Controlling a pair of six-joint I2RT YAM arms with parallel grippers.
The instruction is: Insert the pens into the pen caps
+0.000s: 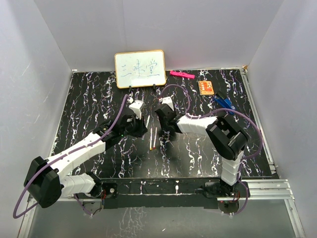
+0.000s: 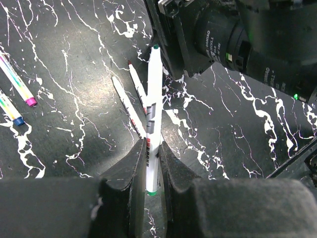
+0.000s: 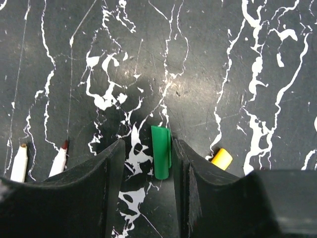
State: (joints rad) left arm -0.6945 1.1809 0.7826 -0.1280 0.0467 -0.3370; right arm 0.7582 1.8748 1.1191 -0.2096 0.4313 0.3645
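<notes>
My left gripper [image 2: 151, 148] is shut on a white pen [image 2: 153, 94] with a green tip. The pen points away from the wrist toward the back of the table. Two more uncapped pens [image 2: 130, 108] lie on the table just right of it. My right gripper [image 3: 147, 148] is open low over the table. A green cap [image 3: 161, 151] lies between its jaws, against the right finger, with a gap to the left finger. A yellow cap [image 3: 221, 158] lies just outside the right finger. In the top view both grippers [image 1: 140, 118] [image 1: 164, 119] are close together mid-table.
Two capped pens, one pink-ended [image 2: 19, 83] and one blue-ended [image 2: 11, 110], lie at the left. Two loose pens [image 1: 152, 139] lie between the arms. A whiteboard [image 1: 140, 68], a pink bar [image 1: 182, 75], an orange card [image 1: 206, 88] and a blue clip [image 1: 224, 102] are at the back.
</notes>
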